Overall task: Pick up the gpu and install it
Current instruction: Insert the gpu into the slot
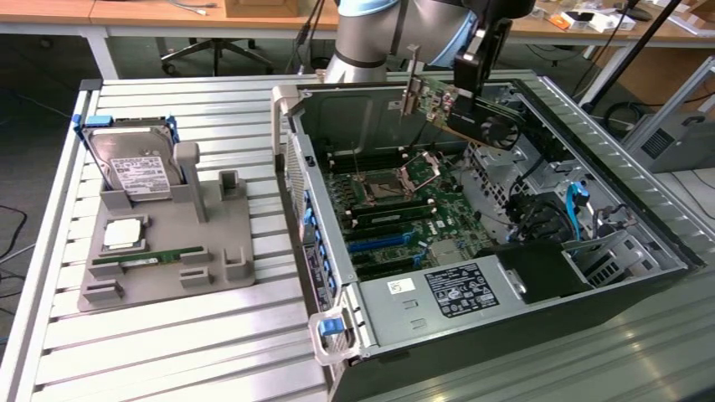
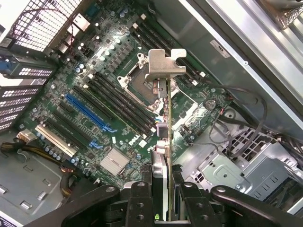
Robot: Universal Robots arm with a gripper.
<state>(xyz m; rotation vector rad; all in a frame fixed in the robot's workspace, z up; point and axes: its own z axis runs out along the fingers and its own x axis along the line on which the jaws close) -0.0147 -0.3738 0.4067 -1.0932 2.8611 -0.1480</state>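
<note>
The gpu (image 1: 478, 117) is a thin dark card with a silver end bracket and hangs tilted in the air over the open computer case (image 1: 335, 335), near its back wall. My gripper (image 1: 474, 74) is shut on the card's upper edge. In the wrist view the gpu (image 2: 167, 127) shows edge-on between my two black fingers (image 2: 137, 201), with its bracket pointing away from them, and my gripper (image 2: 166, 191) holds it well above the motherboard (image 2: 85, 71). The blue slot (image 2: 90, 111) lies on the board off to one side of the card, not under it.
On the exterior view's left a grey holder (image 1: 167, 276) carries a silver hard drive (image 1: 132, 167), a green RAM stick (image 1: 146, 257) and a CPU (image 1: 120, 234). Inside the case are the power supply (image 1: 453, 289), drive cages and black cables (image 2: 246, 109).
</note>
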